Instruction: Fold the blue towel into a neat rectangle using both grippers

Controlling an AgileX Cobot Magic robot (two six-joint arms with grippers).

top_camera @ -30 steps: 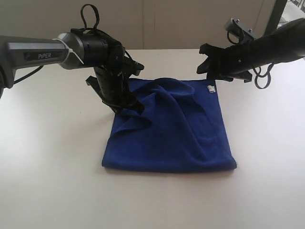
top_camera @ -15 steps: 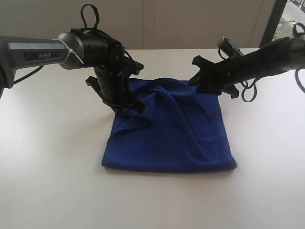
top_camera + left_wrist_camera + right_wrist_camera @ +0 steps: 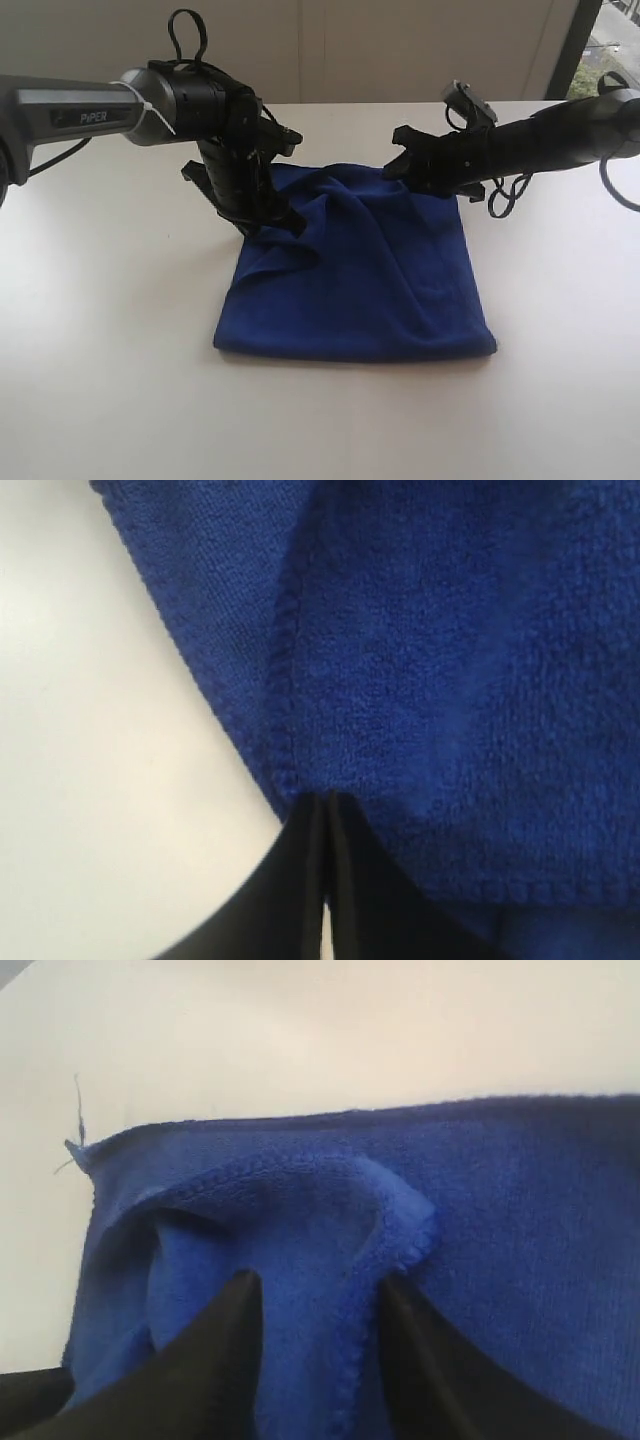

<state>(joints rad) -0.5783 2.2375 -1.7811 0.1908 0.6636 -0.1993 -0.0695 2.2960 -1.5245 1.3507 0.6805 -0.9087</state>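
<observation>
Looks folded once: blue towel (image 3: 360,290) flat nearside, rumpled up between the hands. Pinches its far corner in the closed left gripper (image 3: 282,222). Straddles the far hem with the right gripper (image 3: 402,168), parted, unclamped. Still needs another fold.

A big, smooth, whitish table (image 3: 100,380) filling most of the view. Behind it, a plain pale wall (image 3: 420,50) with a thin line running up and down. Far up in the right corner, a dark post (image 3: 578,40) and a bit of bright window (image 3: 618,35). Soft light, faint shadows.
</observation>
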